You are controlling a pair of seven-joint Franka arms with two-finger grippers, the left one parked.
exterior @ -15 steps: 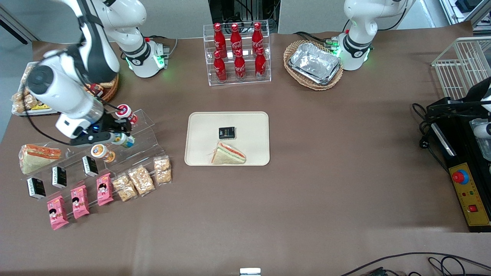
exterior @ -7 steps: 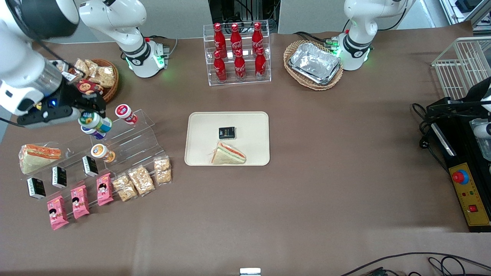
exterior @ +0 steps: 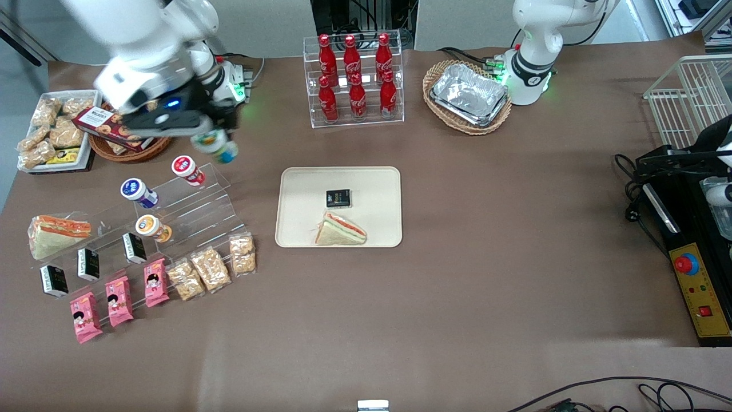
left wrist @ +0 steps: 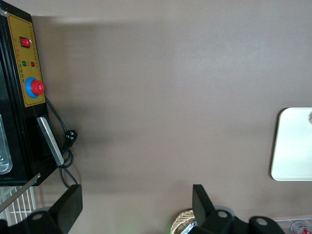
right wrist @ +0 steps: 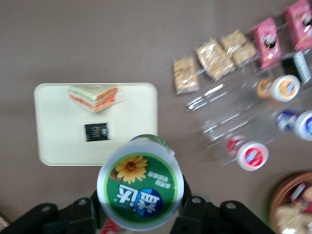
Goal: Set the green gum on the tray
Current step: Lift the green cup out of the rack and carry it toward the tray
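My gripper (exterior: 216, 136) is shut on the green gum (exterior: 215, 144) and holds it in the air, farther from the front camera than the clear stepped display stand (exterior: 194, 206), toward the working arm's end of the table. In the right wrist view the green gum (right wrist: 140, 188) shows its green lid with a sunflower, clamped between my fingers (right wrist: 195, 207). The cream tray (exterior: 374, 180) lies at the table's middle with a black packet (exterior: 338, 198) and a sandwich (exterior: 341, 229) on it. The tray also shows in the right wrist view (right wrist: 53, 141).
The stand holds a red-lidded bottle (exterior: 186, 169), a blue-lidded bottle (exterior: 137, 192) and an orange-lidded bottle (exterior: 151, 228). Snack packs (exterior: 210, 268), pink packets (exterior: 117, 299) and a sandwich (exterior: 57, 233) lie near it. A cola rack (exterior: 354, 77), a foil-tray basket (exterior: 468, 96) and a snack basket (exterior: 123, 143) stand farther back.
My gripper has lifted the green gum off the stand, risen and swung toward the table's middle, farther from the front camera.
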